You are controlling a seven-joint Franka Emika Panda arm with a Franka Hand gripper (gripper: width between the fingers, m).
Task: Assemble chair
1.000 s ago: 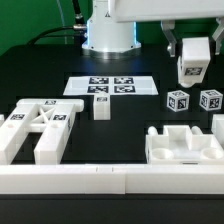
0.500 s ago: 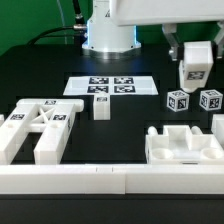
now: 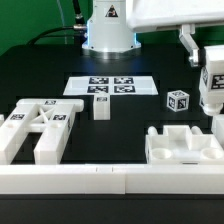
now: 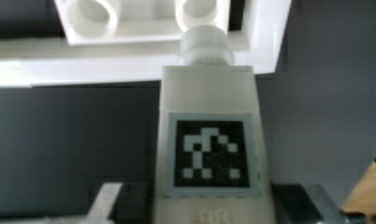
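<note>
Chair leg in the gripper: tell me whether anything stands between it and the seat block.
Nothing visible does. In the wrist view the leg points its peg straight at the seat block, with nothing between them. The small tagged piece sits to the exterior view's left of the leg, outside that path.

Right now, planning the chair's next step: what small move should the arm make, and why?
Probably ease the white bar-shaped plastic leg down toward the white blocky plastic seat. The end effector is shut on the leg, which hangs clear of the seat, and the wrist view shows its peg end pointing near the seat's holes.
</note>
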